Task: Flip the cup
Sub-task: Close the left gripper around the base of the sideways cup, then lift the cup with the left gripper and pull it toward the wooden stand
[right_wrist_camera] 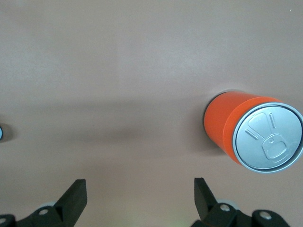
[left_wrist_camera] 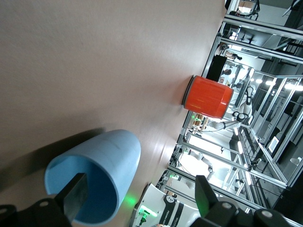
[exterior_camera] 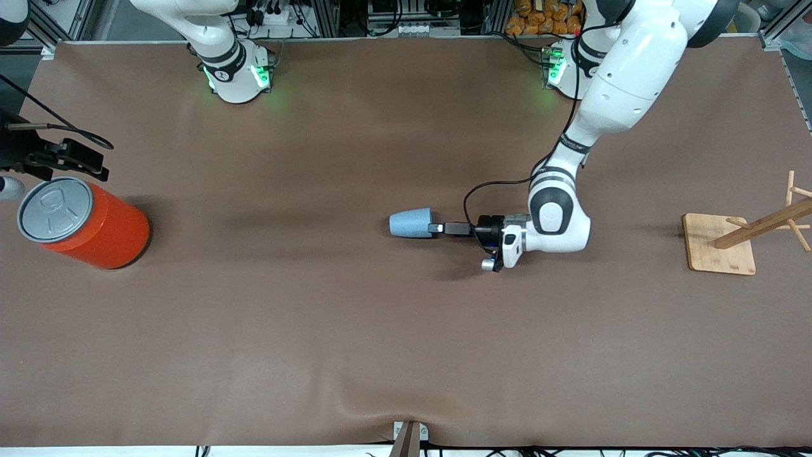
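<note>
The light blue cup (exterior_camera: 411, 223) lies on its side on the brown table mat, mouth toward the left arm's end. My left gripper (exterior_camera: 436, 227) is low at the cup's mouth and open. In the left wrist view the cup (left_wrist_camera: 109, 156) shows its darker blue inside. One finger (left_wrist_camera: 75, 194) reaches into the mouth; the other finger (left_wrist_camera: 203, 194) stands well clear of the cup's wall, so the left gripper (left_wrist_camera: 139, 184) grips nothing. My right gripper (exterior_camera: 89, 162) waits, open and empty, above the table by the orange can; it also shows in the right wrist view (right_wrist_camera: 138, 184).
A large orange can (exterior_camera: 95, 231) with a grey pull-tab lid stands at the right arm's end; it also shows in the wrist views (left_wrist_camera: 208, 97) (right_wrist_camera: 232, 127). A wooden peg rack on a square base (exterior_camera: 720, 244) stands at the left arm's end.
</note>
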{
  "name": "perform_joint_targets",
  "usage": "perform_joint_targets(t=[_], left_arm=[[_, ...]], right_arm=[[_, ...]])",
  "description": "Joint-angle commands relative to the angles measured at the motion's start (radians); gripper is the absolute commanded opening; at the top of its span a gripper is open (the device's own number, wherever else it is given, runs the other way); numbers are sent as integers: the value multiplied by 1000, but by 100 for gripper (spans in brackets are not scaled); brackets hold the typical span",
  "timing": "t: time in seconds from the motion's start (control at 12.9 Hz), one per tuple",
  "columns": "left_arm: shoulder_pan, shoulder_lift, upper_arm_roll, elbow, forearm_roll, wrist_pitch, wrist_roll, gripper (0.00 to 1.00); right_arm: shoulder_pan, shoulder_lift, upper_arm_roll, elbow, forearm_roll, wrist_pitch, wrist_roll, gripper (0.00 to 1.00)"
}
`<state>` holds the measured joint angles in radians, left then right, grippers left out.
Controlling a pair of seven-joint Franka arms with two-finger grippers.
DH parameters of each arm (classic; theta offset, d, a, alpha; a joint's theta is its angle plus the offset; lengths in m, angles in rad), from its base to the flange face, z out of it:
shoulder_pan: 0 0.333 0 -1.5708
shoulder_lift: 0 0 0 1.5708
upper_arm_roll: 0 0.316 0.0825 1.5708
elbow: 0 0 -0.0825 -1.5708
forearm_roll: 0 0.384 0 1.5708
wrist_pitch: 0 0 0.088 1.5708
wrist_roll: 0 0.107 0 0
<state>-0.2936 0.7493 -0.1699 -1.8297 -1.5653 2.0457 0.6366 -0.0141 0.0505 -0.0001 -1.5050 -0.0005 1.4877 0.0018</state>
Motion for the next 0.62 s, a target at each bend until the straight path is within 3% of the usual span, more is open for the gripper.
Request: perform_joint_targets(t=[0.0, 0.31, 0.39, 0.47, 0.54], left_arm=[[-15, 10, 1, 3, -30, 10, 23, 100], [-33, 21, 0, 21, -36, 27, 23, 100], [-45, 21, 0, 29, -48, 28, 24, 92], [-52, 21, 1, 29, -61, 30, 23, 75], [-50, 30, 0, 26, -65, 30, 23, 50]], right_arm=[[13, -29, -11, -29, 13, 14, 0, 100], [11, -26, -11, -24, 11, 23, 0, 100], [11, -26, -11, -24, 11, 20, 0, 100], [10, -24, -11, -24, 11, 19, 1, 100], [9, -23, -11, -24, 13, 19, 9, 100]])
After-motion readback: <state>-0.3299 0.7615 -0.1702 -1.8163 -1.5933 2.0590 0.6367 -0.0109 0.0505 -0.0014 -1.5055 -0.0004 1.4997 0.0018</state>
